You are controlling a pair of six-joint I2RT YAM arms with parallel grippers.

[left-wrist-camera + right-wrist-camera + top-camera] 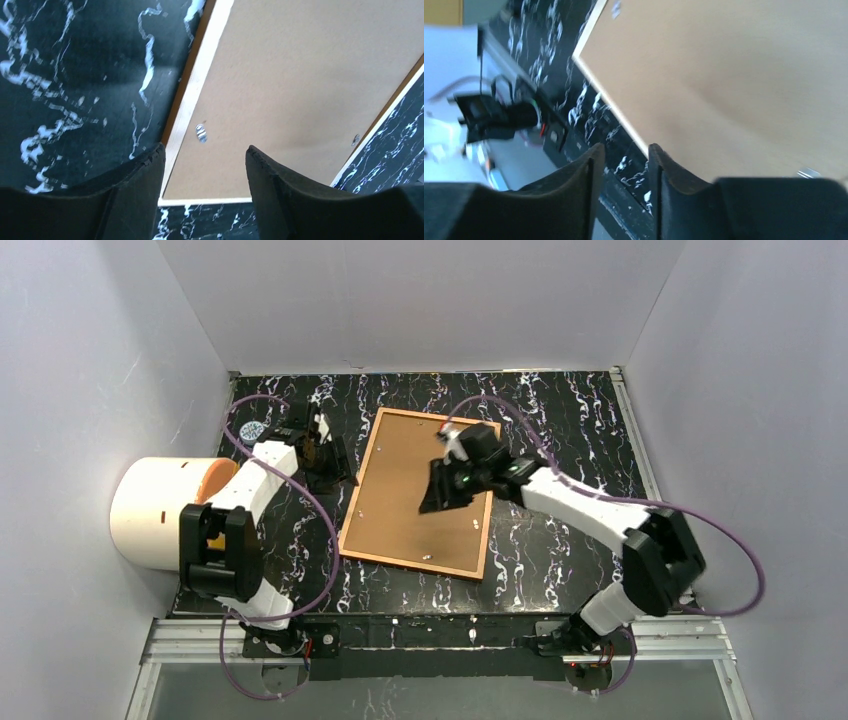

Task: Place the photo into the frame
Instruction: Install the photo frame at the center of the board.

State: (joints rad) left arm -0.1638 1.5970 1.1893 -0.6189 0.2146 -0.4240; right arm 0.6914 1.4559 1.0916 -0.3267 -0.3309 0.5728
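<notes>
The frame (412, 562) lies flat on the black marble table, its thin orange-brown rim around a plain brown backing board (400, 500). The photo does not show in any view. My left gripper (325, 455) is open and empty at the frame's left edge; the left wrist view shows its jaws (205, 150) apart over the frame's pale rim (195, 95) and the board (300, 75). My right gripper (445, 490) hovers over the middle right of the board. In the right wrist view its jaws (626, 147) stand narrowly apart with nothing between them, above the frame's edge (609, 100).
A large white cylinder (160, 510) with an orange piece (212, 478) at its right end lies at the table's left side. A small round disc (251, 431) lies at the back left. White walls enclose the table on three sides.
</notes>
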